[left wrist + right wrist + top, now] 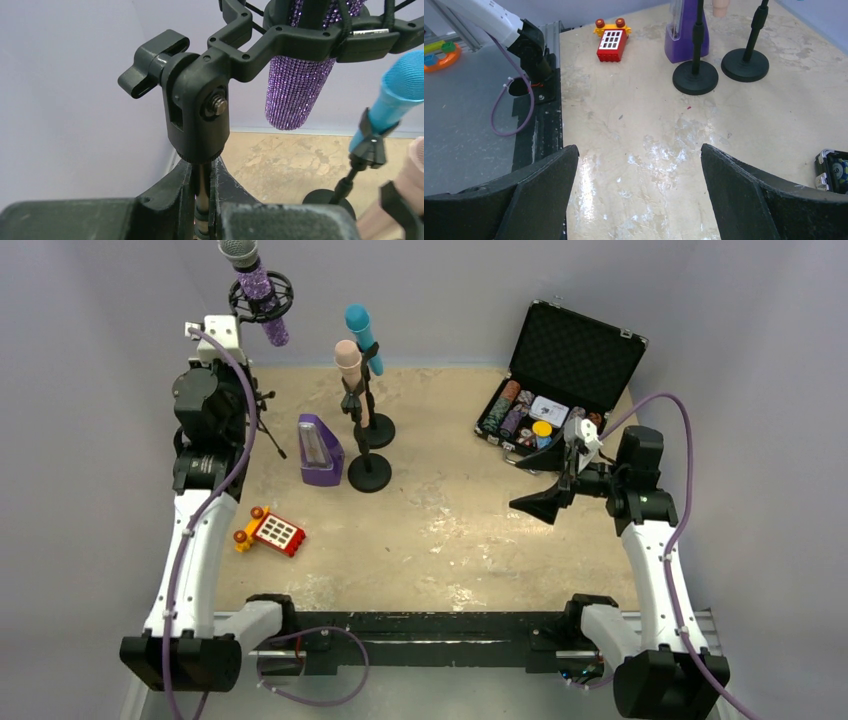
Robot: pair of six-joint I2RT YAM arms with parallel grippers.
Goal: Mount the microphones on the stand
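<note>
The glittery purple microphone with a grey mesh head sits tilted in a black shock mount on the tripod stand at the back left; its body shows in the left wrist view. My left gripper is shut on that stand's thin pole, just under the swivel joint. The turquoise microphone and the peach-pink microphone each stand clipped on a round-base stand. My right gripper is open and empty above the bare table, right of centre.
A purple metronome stands beside the round bases. A red toy phone lies near the left arm. An open black case of poker chips sits at the back right, behind the right gripper.
</note>
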